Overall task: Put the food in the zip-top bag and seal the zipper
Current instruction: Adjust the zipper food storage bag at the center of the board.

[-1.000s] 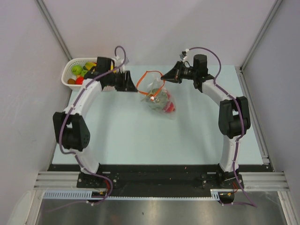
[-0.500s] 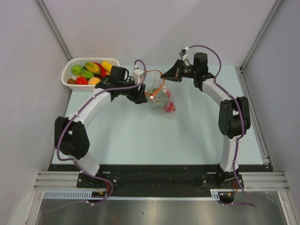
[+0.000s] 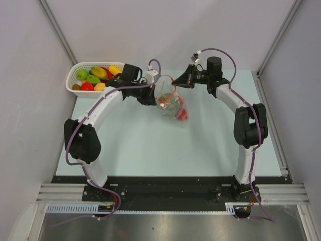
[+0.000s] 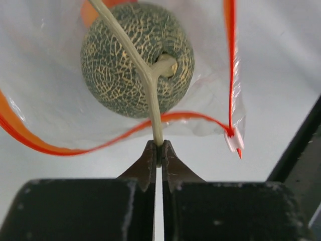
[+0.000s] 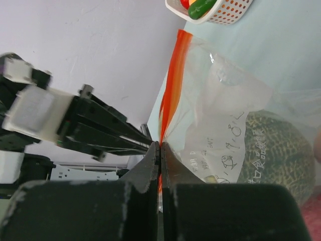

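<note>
Left wrist view: my left pincer (image 4: 158,146) is clenched on the thin stem (image 4: 150,95) of the melon (image 4: 115,70), which lies inside the bag (image 4: 40,100). On the other side, my right pincer (image 5: 159,146) pinches the zipper (image 5: 173,75). The bag sits mid-desk (image 3: 140,145); its film looks floppy, so I'd grip only the stiffer strip.

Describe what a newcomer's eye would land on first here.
A netted green melon lies inside the zip-top bag, its pale stem pinched in the shut left hand. The right hand pinches the bag's orange-red zipper; a white basket of toy food sits far left.
</note>
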Controlling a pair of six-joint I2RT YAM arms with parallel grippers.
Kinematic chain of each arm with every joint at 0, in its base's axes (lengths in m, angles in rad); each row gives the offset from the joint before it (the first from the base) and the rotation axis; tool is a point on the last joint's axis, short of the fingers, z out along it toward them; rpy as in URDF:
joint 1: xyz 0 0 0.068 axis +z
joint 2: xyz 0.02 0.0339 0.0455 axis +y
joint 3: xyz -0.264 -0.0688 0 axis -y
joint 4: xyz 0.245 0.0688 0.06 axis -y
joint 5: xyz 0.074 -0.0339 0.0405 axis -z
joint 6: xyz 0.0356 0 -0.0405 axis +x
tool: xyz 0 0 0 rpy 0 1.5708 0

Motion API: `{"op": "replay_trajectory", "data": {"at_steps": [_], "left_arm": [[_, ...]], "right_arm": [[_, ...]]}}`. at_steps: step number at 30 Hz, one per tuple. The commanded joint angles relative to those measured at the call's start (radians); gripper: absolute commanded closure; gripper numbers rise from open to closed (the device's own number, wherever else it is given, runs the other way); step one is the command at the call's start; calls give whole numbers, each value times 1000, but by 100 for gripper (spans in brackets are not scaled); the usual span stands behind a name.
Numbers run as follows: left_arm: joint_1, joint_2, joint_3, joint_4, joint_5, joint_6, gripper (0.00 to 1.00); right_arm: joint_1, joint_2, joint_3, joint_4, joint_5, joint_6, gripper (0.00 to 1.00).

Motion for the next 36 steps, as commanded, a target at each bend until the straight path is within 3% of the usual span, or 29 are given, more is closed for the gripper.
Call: {"op": "replay_trajectory", "data": {"at_steps": [1, 5, 6, 11, 18, 22, 26, 31, 32, 33, 36], "left_arm": [[2, 71, 236, -232, 155, -72, 100], [5, 273, 599, -603, 265, -127, 100], [12, 312, 641, -622, 337, -179, 100], [45, 281, 546, -520, 411, -340, 100], [85, 271, 431, -362, 387, -708, 100], [119, 263, 434, -193, 298, -911, 100], [107, 242, 428, -141, 24, -949, 100], [79, 260, 449, -176, -126, -914, 78], [82, 274, 475, -185, -132, -913, 71], [88, 275, 485, -182, -117, -911, 57], [97, 240, 486, -135, -97, -850, 41]], "right_arm": [[21, -65, 58, -21, -40, -112, 100], [42, -78, 85, -90, -42, -242, 100], [50, -81, 88, -106, -40, -273, 100], [62, -94, 101, -164, -27, -347, 100], [73, -108, 104, -188, -34, -381, 100], [76, -114, 102, -202, -33, -393, 100], [77, -116, 101, -187, -31, -370, 100], [73, -108, 105, -137, -37, -319, 100], [71, -107, 104, -135, -42, -304, 100], [68, -104, 104, -101, -40, -283, 100], [48, -96, 98, -72, -46, -234, 100]]}}
